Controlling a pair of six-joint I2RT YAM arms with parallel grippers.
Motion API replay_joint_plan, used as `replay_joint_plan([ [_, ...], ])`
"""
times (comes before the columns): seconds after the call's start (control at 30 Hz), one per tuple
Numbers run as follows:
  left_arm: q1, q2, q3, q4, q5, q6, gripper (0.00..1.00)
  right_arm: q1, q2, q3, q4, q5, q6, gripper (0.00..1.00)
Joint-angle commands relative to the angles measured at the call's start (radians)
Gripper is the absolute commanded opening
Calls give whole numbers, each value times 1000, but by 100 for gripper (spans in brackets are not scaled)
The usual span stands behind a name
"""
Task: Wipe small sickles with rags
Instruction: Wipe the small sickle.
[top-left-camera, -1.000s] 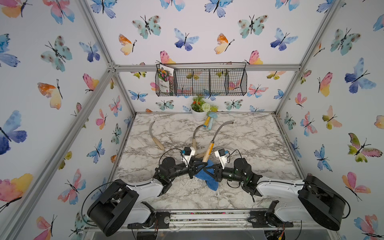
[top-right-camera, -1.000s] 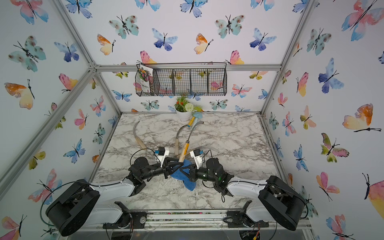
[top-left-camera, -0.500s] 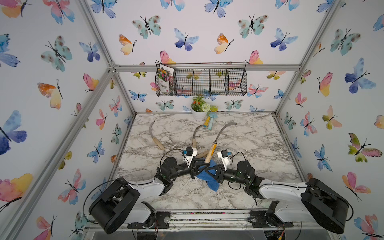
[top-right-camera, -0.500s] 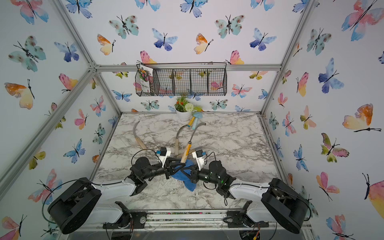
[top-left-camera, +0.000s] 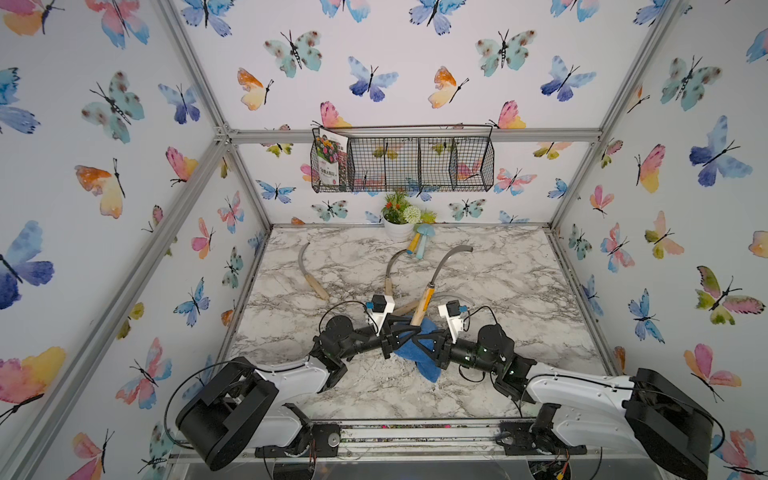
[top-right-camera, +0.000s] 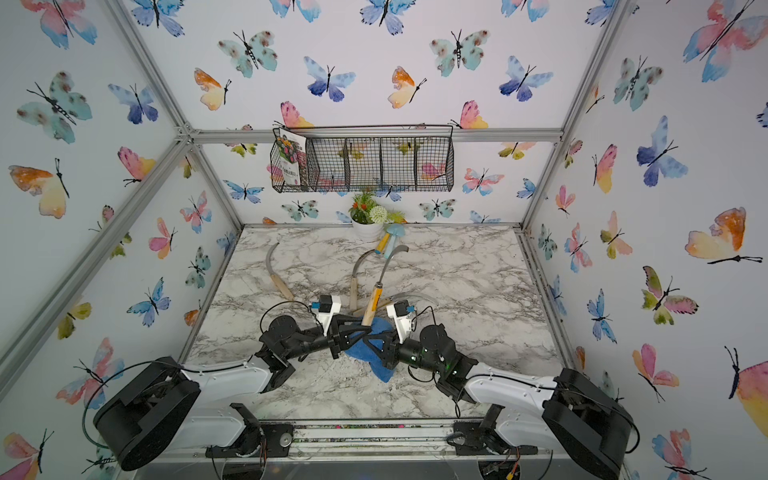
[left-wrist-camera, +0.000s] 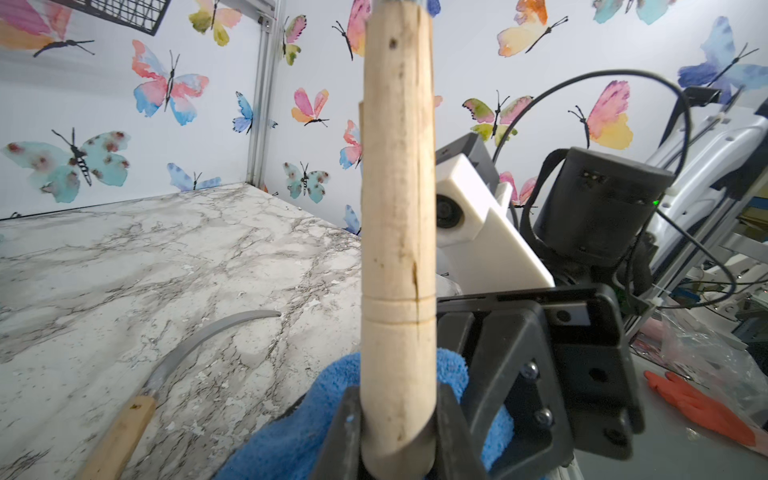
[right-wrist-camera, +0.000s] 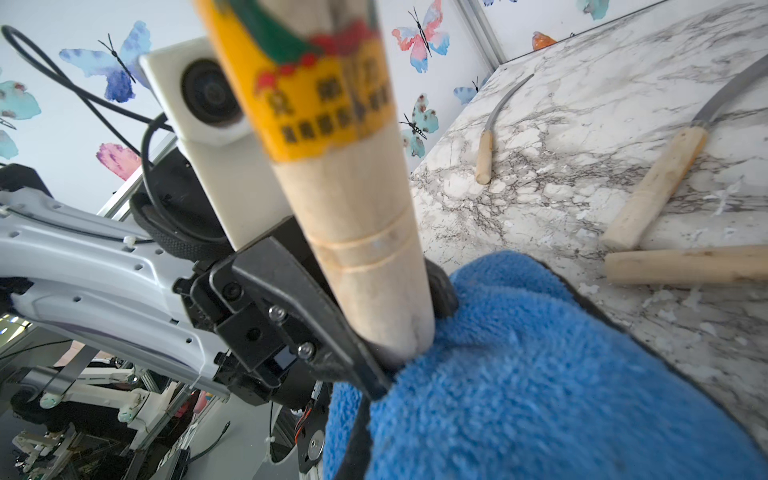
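1. The left end effector (left-wrist-camera: 397, 419) is seen pressed together on the butt of a small sickle with a pale wooden handle and a thin curved grey blade (top-left-camera: 424, 300). The sickle is held roughly upright, with the blade up and clear of the worktop.
2. The right end effector (top-left-camera: 415, 341) is mostly buried in a thick blue terry rag (right-wrist-camera: 540, 374). It is taken as pinched shut on that rag, though its fingertips are not shown.
3. The rag is bunched between the two end effectors. Its upper fold is pressed against the bottom of the held handle, just beside the left fingers (right-wrist-camera: 316, 307). Its lower end is draped toward the near side of the white-and-grey marbled worktop (top-left-camera: 519, 311).
4. Only the lower handle is touched by the rag. The yellow printed label (right-wrist-camera: 324, 95) higher up the handle and the blade above it are left uncovered.
5. A second sickle (left-wrist-camera: 187, 353) is laid flat just behind the end effectors. A third sickle (top-left-camera: 388, 274) is laid further back at the centre, and a fourth sickle (top-left-camera: 311, 276) is laid well apart toward the left wall. None of these is touched by the rag.
6. Progress is judged as early or partial. One sickle is in hand and the rag is at its handle end, so the blade wipe is judged not yet done. Whether any of the three laid sickles has been wiped cannot be told.
7. At the back, yellow and light-blue mushroom toys (top-left-camera: 419, 243) are seen beside a white plant pot (top-left-camera: 399, 228). These are not part of the task.
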Motion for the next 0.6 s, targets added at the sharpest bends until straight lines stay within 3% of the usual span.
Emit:
replay_joint_plan([
  [0.0, -2, -14, -11, -34, -4, 18, 0, 0, 46, 33, 91, 38, 5, 2],
  [0.13, -6, -41, 8, -92, -5, 26, 0, 9, 152, 144, 45, -40, -7, 2],
  [0.37, -25, -124, -10, -167, -52, 68, 0, 9, -37, -1, 48, 100, -10, 2],
  [0.57, -44, -105, -4, -162, -42, 72, 0, 9, 79, 110, 24, -46, -16, 2],
])
